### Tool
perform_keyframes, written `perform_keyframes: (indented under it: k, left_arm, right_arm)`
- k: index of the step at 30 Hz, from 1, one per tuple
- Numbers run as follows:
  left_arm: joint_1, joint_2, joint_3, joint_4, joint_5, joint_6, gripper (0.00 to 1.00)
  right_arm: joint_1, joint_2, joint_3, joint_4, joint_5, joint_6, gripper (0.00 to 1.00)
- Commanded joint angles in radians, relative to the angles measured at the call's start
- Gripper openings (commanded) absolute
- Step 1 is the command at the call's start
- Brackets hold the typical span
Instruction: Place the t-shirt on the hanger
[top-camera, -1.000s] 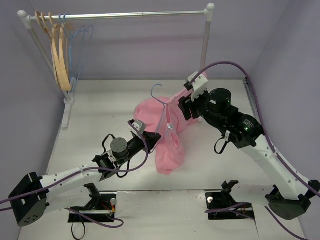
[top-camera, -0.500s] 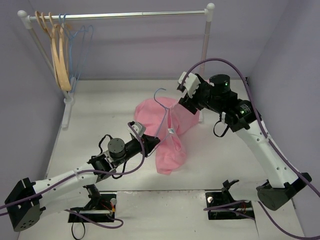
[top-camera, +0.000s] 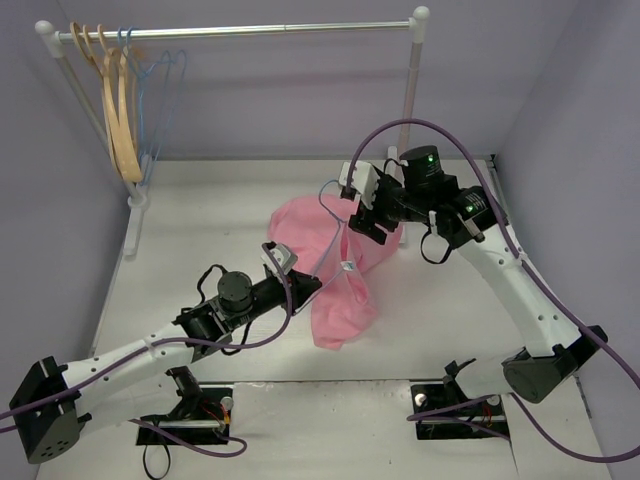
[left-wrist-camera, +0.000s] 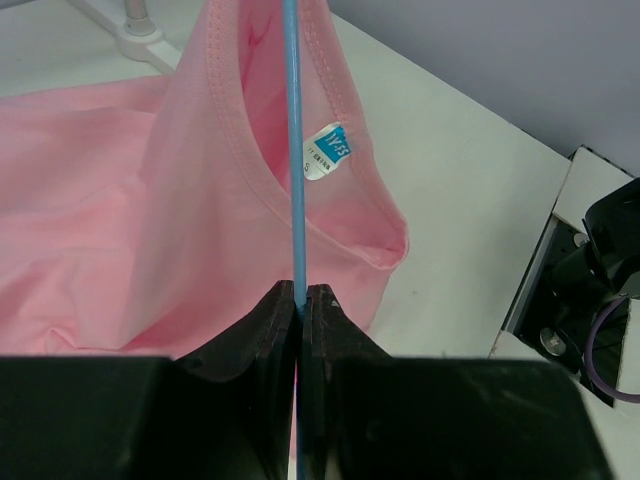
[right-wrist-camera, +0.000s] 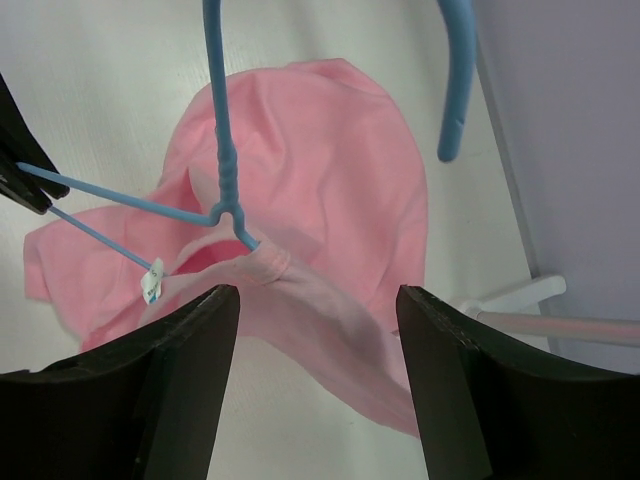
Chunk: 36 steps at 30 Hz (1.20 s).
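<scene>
Left wrist shows us the left gripper pinching the thin light-blue wire hanger across the collar of the pink cloth t-shirt; right wrist shows the right gripper agape, empty.

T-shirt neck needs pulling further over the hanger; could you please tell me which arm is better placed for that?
Right, probably. The left gripper is shut on the hanger, steadying it, while the right gripper is open and poised over the neck of the t-shirt.
</scene>
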Motion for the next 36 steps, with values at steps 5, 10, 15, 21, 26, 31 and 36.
perform_keyframes:
  k: [5,10,15,21,26,31,36]
  left_arm:
    - [0.008,-0.027,0.122,-0.029,0.1,0.069,0.0]
    - [0.008,-0.045,0.154,-0.092,0.112,0.112,0.0]
    - [0.008,-0.033,0.188,-0.13,0.126,0.143,0.0]
    - [0.022,-0.015,0.24,-0.181,0.11,0.181,0.0]
    - [0.053,-0.015,0.287,-0.253,-0.003,0.178,0.02]
    - [0.109,0.002,0.36,-0.333,-0.188,0.152,0.6]
    - [0.137,0.017,0.488,-0.443,-0.345,0.12,0.69]
  right_arm:
    - [-0.014,0.009,0.009,0.027,-0.034,-0.028,0.63]
    - [-0.016,0.012,-0.003,0.016,-0.04,-0.022,0.61]
    - [-0.016,0.002,-0.023,-0.001,-0.074,-0.016,0.44]
    - [-0.016,-0.001,-0.032,-0.019,-0.089,-0.019,0.14]
    - [-0.016,-0.052,-0.075,0.039,-0.063,-0.003,0.0]
    - [-0.016,-0.136,-0.173,0.177,0.009,0.03,0.0]
    - [-0.016,-0.181,-0.225,0.278,0.092,0.05,0.0]
